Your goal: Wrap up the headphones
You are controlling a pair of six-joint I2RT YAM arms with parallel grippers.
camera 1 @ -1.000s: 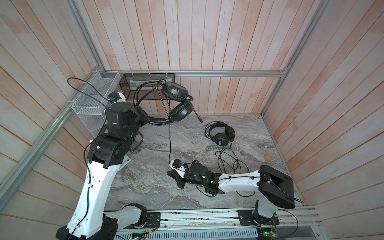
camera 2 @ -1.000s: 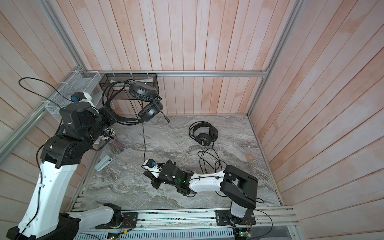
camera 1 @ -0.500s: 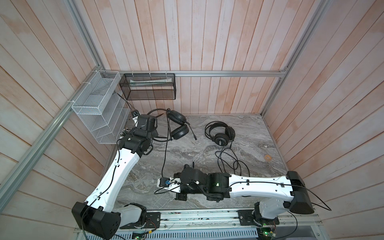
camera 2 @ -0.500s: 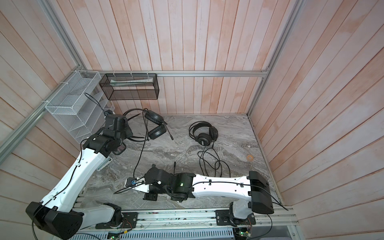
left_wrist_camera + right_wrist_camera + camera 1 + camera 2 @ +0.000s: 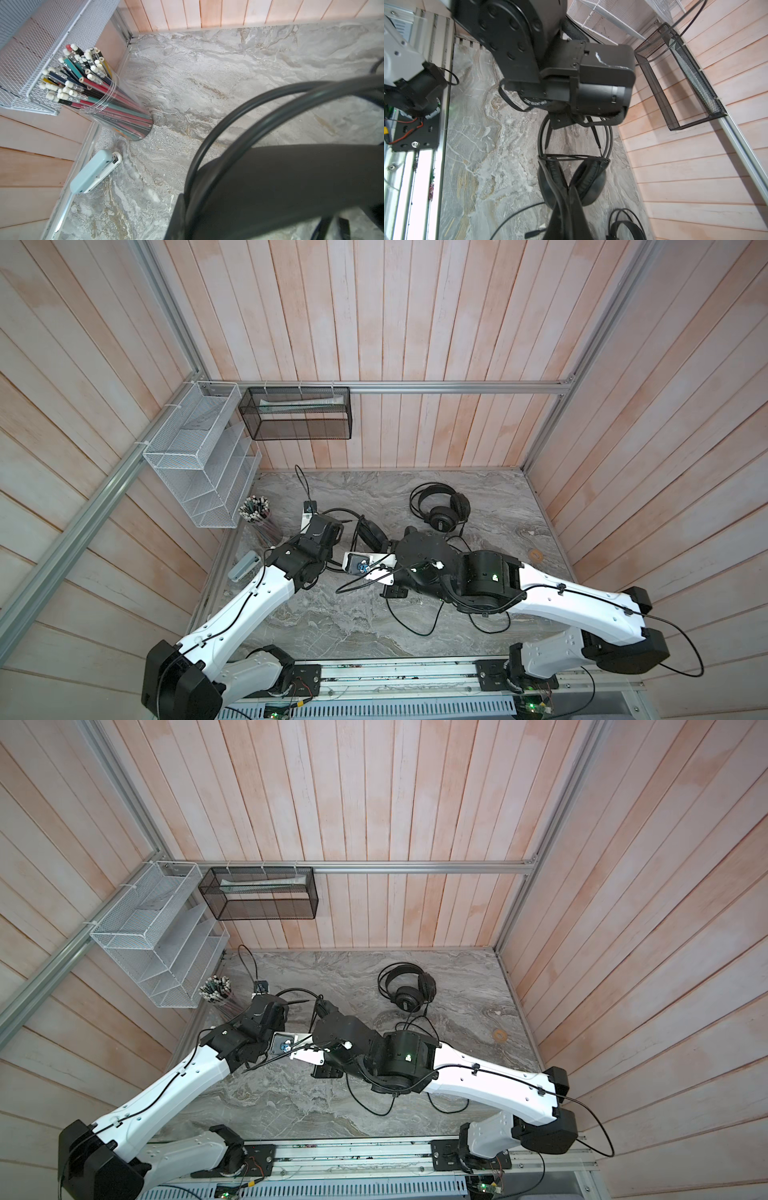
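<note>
The smooth-cupped headphones [image 5: 571, 182] sit low over the marble table [image 5: 353, 489], left of centre; a cup [image 5: 369, 531] shows in both top views [image 5: 326, 1009]. My left gripper [image 5: 337, 526] is shut on their thin headband wires [image 5: 591, 122], which cross the left wrist view [image 5: 228, 116]. My right gripper [image 5: 568, 188] is shut, its tips pushed between the two ear cups; nothing pinched shows. The boom mic [image 5: 533, 232] points away beside it. The grille-backed headphones [image 5: 442, 514] lie apart at the back right, with cable loops [image 5: 415, 626] under my right arm.
A clear cup of pencils [image 5: 99, 99] and a light blue stapler [image 5: 93, 172] stand by the left wall. A white mesh organiser [image 5: 195, 456] and a black mesh basket [image 5: 299, 418] hang in the back left corner. A small brown ring [image 5: 535, 556] lies at the right.
My left arm has come down from high by the baskets, lowering the headphones to the table. My right arm has swung in from the front, up to the ear cups.
</note>
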